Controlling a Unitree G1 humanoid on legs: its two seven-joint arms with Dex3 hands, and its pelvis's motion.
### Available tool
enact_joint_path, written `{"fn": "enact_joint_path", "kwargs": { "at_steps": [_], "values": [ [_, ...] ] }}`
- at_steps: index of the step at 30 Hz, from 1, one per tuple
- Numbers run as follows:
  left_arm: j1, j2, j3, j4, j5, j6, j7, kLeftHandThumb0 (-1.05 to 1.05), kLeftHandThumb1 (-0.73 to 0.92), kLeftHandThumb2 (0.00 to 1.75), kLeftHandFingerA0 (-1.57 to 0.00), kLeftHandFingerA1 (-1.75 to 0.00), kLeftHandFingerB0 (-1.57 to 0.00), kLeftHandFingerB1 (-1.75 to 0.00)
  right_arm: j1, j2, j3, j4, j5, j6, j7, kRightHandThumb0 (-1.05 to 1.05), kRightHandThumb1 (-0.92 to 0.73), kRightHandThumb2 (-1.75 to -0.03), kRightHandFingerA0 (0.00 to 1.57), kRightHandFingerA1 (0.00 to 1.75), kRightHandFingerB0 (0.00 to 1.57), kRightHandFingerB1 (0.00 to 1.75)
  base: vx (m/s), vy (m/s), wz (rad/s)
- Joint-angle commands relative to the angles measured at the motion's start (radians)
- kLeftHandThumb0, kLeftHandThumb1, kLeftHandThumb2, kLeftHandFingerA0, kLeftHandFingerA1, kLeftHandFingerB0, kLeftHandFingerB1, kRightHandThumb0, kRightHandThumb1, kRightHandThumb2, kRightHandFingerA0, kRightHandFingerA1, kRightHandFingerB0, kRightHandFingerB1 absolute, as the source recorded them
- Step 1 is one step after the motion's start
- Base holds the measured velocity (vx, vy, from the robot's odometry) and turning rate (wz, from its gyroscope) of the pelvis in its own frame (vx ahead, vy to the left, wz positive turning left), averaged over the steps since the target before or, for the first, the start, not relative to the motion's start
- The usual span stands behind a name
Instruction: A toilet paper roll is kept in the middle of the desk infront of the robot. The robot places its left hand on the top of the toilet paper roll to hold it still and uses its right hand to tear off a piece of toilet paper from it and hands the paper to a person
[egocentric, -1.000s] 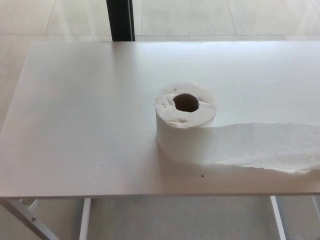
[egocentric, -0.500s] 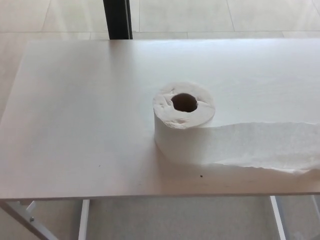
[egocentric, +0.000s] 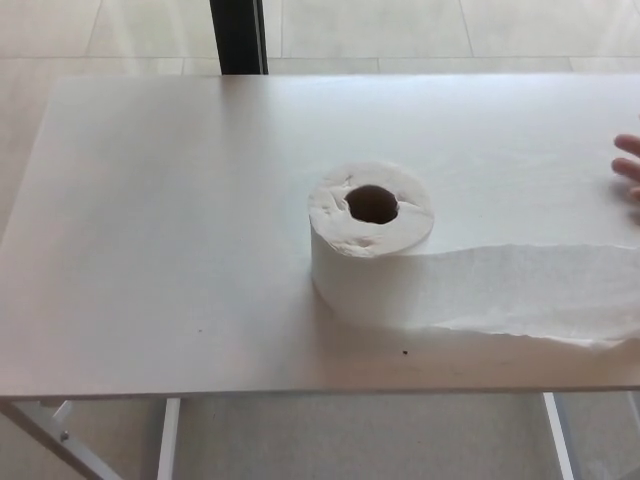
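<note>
Nearest edge: front rim of the white tabletop (egocentric: 150, 300), bare on its left half, with metal legs and pale floor showing below it.

Just behind the front rim, right side: loose paper tail (egocentric: 530, 290), standing on its long edge on the tabletop, running from the base of the roll off the picture's right edge. Its lower border is ragged. A small dark speck sits on the tabletop just in front of it.

Centre: toilet paper roll (egocentric: 370, 245), standing on end, core hole facing up, top face slightly crumpled. Nothing rests on it or touches it.

Right edge, level with the roll's top: fingertips of a person's hand (egocentric: 628, 168), just entering the picture, above the tail and well apart from the roll.

Far: rear edge of the tabletop, tiled floor, a dark upright post (egocentric: 238, 36).

Robot hands: neither the left nor the right is in view, so whether their fingers are spread or pressed together cannot be told.

Status, as judged: holding and tearing not yet begun.

Hazards, as judged: the roll is light and unsteadied, so a pull on the tail before the left hand presses down would likely drag or topple it, or simply unspool more paper. A push down off the centre could tip it. The person's fingers lie near the right hand's likely path to the tail.
</note>
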Motion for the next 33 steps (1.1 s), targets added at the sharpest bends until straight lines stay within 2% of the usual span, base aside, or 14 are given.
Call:
{"fn": "enact_joint_path", "kwargs": {
  "at_steps": [1,7,14,16,17,18,20,22,23,25,27,29,30,33],
  "values": [
    [-0.152,-0.046,-0.393,-0.143,0.220,0.111,-0.019,-0.60,0.34,0.76,-0.57,-0.63,-0.48,-0.54,-0.133,0.040,0.317,-0.163,-0.219,0.100,0.038,-0.66,-0.46,-0.56,0.43,0.44,0.41,0.33,0.00,0.000,0.00],
    [-0.180,-0.088,-0.588,-0.057,0.336,0.076,-0.018,-0.49,0.41,0.53,-0.60,-0.57,-0.54,-0.46,-0.169,0.052,0.434,-0.096,-0.326,0.106,0.016,-0.74,-0.49,-0.56,0.49,0.57,0.42,0.33,0.00,0.000,0.00],
    [-0.255,-0.146,-0.673,0.060,0.370,0.037,0.026,-0.53,0.33,0.73,-0.55,-0.64,-0.48,-0.56,-0.188,0.066,0.527,-0.074,-0.367,0.169,0.002,-0.64,-0.46,-0.55,0.47,0.57,0.41,0.34,0.00,0.000,0.00],
    [-0.259,-0.152,-0.687,0.082,0.374,0.018,0.033,-0.48,0.42,0.53,-0.58,-0.55,-0.52,-0.48,-0.183,0.061,0.546,-0.081,-0.382,0.181,-0.002,-0.69,-0.37,-0.79,0.44,0.63,0.33,0.44,0.00,0.000,0.00],
    [-0.260,-0.153,-0.698,0.090,0.379,0.026,0.031,-0.53,0.34,0.73,-0.52,-0.61,-0.47,-0.56,-0.180,0.060,0.562,-0.082,-0.399,0.179,-0.004,-0.70,-0.47,-0.55,0.49,0.62,0.42,0.33,0.00,0.000,0.00],
    [-0.275,-0.130,-0.760,0.094,0.414,0.087,-0.018,-0.56,0.46,0.54,-0.47,-0.54,-0.46,-0.45,-0.183,0.069,0.593,-0.058,-0.405,0.164,0.012,-0.71,-0.38,-0.80,0.41,0.63,0.34,0.45,0.00,0.000,0.00],
    [-0.291,-0.120,-0.817,0.095,0.439,0.219,-0.052,-0.64,0.49,0.56,-0.43,-0.58,-0.46,-0.42,-0.178,0.065,0.623,-0.076,-0.411,0.189,0.033,-0.65,-0.47,-0.55,0.42,0.51,0.40,0.32,0.00,0.000,0.00],
    [-0.286,-0.116,-0.838,0.101,0.442,0.238,-0.057,-0.63,0.46,0.56,-0.40,-0.56,-0.42,-0.42,-0.176,0.063,0.641,-0.091,-0.420,0.208,0.039,-0.67,-0.37,-0.77,0.37,0.55,0.34,0.44,0.00,0.000,0.00],
    [-0.279,-0.116,-0.851,0.110,0.446,0.239,-0.060,-0.67,0.40,0.81,-0.40,-0.62,-0.30,-0.48,-0.172,0.062,0.649,-0.091,-0.429,0.197,0.034,-0.67,-0.46,-0.56,0.44,0.52,0.41,0.33,0.00,0.000,0.00],
    [-0.272,-0.115,-0.881,0.127,0.458,0.260,-0.069,-0.65,0.43,0.82,-0.44,-0.63,-0.31,-0.50,-0.166,0.064,0.668,-0.097,-0.446,0.202,0.029,-0.74,-0.39,-0.78,0.48,0.62,0.40,0.44,0.00,0.000,0.00],
    [-0.251,-0.109,-0.916,0.146,0.481,0.241,-0.069,-0.65,0.59,0.56,-0.37,-0.56,-0.34,-0.40,-0.160,0.064,0.689,-0.108,-0.460,0.219,0.038,-0.64,-0.45,-0.55,0.47,0.54,0.42,0.34,0.00,0.000,0.00],
    [-0.243,-0.095,-0.955,0.155,0.509,0.252,-0.079,-0.68,0.50,0.89,-0.43,-0.71,-0.21,-0.48,-0.155,0.069,0.700,-0.101,-0.462,0.213,0.041,-0.64,-0.36,-0.76,0.43,0.59,0.36,0.45,0.00,0.000,0.00],
    [-0.244,-0.089,-0.974,0.137,0.508,0.301,-0.109,-0.70,0.70,0.61,-0.45,-0.85,-0.21,-0.33,-0.151,0.070,0.708,-0.094,-0.466,0.210,0.041,-0.63,-0.45,-0.55,0.46,0.56,0.41,0.35,0.00,0.000,0.00],
    [-0.251,-0.065,-1.032,0.109,0.537,0.386,-0.163,-0.77,0.58,0.99,-0.18,-0.61,-0.03,-0.42,-0.149,0.069,0.719,-0.075,-0.472,0.181,0.047,-0.68,-0.49,-0.56,0.40,0.54,0.40,0.35,0.00,0.000,0.00]
  ]
}}
